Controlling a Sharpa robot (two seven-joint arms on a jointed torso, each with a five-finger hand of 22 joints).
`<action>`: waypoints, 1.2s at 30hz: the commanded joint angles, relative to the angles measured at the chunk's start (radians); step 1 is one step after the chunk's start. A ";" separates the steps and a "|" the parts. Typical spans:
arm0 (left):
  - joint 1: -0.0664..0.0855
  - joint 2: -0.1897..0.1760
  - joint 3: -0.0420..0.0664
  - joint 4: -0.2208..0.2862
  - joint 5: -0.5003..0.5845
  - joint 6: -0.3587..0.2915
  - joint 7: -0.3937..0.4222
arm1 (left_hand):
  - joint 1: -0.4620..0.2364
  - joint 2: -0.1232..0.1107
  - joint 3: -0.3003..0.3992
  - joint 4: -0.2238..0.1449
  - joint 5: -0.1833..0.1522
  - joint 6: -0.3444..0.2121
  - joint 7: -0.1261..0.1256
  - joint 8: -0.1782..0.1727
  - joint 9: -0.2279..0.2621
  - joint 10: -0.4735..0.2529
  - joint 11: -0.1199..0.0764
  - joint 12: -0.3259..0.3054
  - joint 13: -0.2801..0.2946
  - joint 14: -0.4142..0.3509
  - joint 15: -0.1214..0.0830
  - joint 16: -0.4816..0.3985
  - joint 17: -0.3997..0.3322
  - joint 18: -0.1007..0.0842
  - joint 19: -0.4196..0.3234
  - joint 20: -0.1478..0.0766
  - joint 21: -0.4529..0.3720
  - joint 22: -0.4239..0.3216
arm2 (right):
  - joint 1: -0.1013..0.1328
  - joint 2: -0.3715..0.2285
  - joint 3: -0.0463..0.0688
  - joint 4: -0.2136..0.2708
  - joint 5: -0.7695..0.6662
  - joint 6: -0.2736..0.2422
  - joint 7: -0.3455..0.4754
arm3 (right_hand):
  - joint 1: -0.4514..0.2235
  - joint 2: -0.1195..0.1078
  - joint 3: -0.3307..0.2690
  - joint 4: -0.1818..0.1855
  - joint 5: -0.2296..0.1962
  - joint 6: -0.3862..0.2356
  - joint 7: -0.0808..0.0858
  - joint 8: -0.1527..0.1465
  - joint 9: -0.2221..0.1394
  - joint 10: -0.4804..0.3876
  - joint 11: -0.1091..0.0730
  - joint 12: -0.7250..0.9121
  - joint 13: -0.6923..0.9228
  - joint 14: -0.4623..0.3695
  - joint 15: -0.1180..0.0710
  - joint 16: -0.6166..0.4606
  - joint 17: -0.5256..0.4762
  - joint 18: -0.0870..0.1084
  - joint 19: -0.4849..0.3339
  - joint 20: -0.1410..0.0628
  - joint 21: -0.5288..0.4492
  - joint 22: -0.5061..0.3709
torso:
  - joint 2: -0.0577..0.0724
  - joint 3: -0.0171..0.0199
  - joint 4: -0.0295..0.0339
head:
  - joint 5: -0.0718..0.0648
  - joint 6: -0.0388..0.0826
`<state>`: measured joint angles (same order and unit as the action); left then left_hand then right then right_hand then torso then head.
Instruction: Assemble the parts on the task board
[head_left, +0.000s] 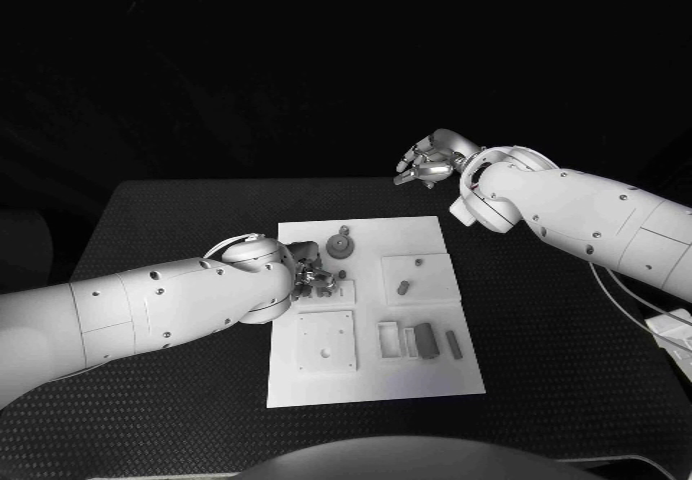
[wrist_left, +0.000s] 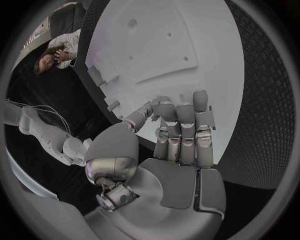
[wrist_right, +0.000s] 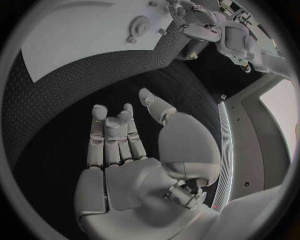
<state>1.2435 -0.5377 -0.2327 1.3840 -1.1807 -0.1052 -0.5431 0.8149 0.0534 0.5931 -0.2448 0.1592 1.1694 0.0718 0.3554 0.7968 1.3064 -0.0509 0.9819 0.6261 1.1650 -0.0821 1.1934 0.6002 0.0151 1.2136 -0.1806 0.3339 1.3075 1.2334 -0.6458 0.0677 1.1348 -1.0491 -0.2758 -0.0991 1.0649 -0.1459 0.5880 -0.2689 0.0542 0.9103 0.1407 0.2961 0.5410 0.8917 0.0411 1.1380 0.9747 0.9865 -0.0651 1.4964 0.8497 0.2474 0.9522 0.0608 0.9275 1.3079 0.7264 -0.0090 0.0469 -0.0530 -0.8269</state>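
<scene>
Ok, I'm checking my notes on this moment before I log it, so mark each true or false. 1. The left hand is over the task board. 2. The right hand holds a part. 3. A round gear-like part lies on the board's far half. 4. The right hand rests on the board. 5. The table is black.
1. True: the left hand is over the task board, by its left-middle area.
2. False: the right hand holds nothing; its fingers are apart over bare table.
3. True: the round gear-like part lies on the far half.
4. False: it hangs past the board's far right corner, off the board.
5. True: the table is black.
</scene>
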 joint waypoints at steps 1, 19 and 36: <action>-0.010 0.008 -0.006 0.006 0.006 0.059 0.012 | -0.009 0.022 0.001 0.001 -0.007 0.114 -0.089 0.004 0.001 0.055 -0.067 0.007 0.001 0.001 -0.004 0.005 -0.002 0.021 0.007 -0.004 0.004 0.023 | -0.001 0.000 0.000 0.000 0.000 0.014 0.007 | -0.004 0.003 -0.007 0.000 -0.004 0.001 0.006 -0.004 0.001 -0.007 -0.002 -0.001 -0.001 -0.009 0.001 -0.002 -0.001 0.014 -0.009 -0.001 -0.005 0.011 | 0.000 0.0002 -0.0001 | 0.000 0.000; -0.011 0.007 -0.006 0.009 0.004 0.064 -0.002 | -0.083 0.086 0.067 -0.034 -0.008 0.118 -0.092 0.015 0.001 0.058 -0.071 0.019 0.003 0.003 0.001 0.025 -0.017 0.026 0.006 0.000 0.016 0.023 | -0.002 -0.001 0.000 0.000 0.000 0.016 0.007 | -0.004 0.003 -0.007 0.001 -0.004 0.001 0.006 -0.004 0.001 -0.007 -0.002 0.000 -0.001 -0.009 0.001 -0.002 -0.001 0.014 -0.009 0.000 -0.006 0.011 | 0.000 -0.0008 -0.0002 | 0.001 -0.002; -0.011 0.008 -0.006 0.007 0.001 0.033 0.008 | 0.024 -0.027 0.046 -0.037 -0.069 0.074 -0.074 -0.002 -0.008 0.027 -0.054 0.000 -0.017 -0.031 -0.007 0.018 -0.052 0.016 -0.016 -0.004 0.015 0.021 | -0.003 -0.001 0.000 0.000 0.000 0.019 0.007 | -0.004 0.003 -0.007 0.001 -0.004 0.001 0.006 -0.004 0.002 -0.008 -0.002 0.000 -0.002 -0.009 0.001 -0.002 -0.002 0.014 -0.009 0.000 -0.006 0.011 | 0.000 -0.0004 -0.0002 | 0.000 -0.001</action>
<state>1.2423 -0.5368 -0.2331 1.3859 -1.1833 -0.0850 -0.5473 0.8132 0.0237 0.6424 -0.2785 0.0862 1.1861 0.0625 0.3562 0.7890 1.3184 -0.0639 0.9855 0.6101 1.1484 -0.0802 1.2150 0.5490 0.0167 1.2020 -0.1838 0.3532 1.3079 1.2312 -0.6467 0.0677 1.1344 -1.0491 -0.2704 -0.0992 1.0650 -0.1461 0.5880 -0.2689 0.0542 0.9131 0.1398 0.2961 0.5410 0.8917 0.0411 1.1380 0.9749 0.9844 -0.0667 1.4964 0.8489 0.2474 0.9521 0.0608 0.9275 1.3078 0.7263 -0.0098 0.0468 -0.0526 -0.8280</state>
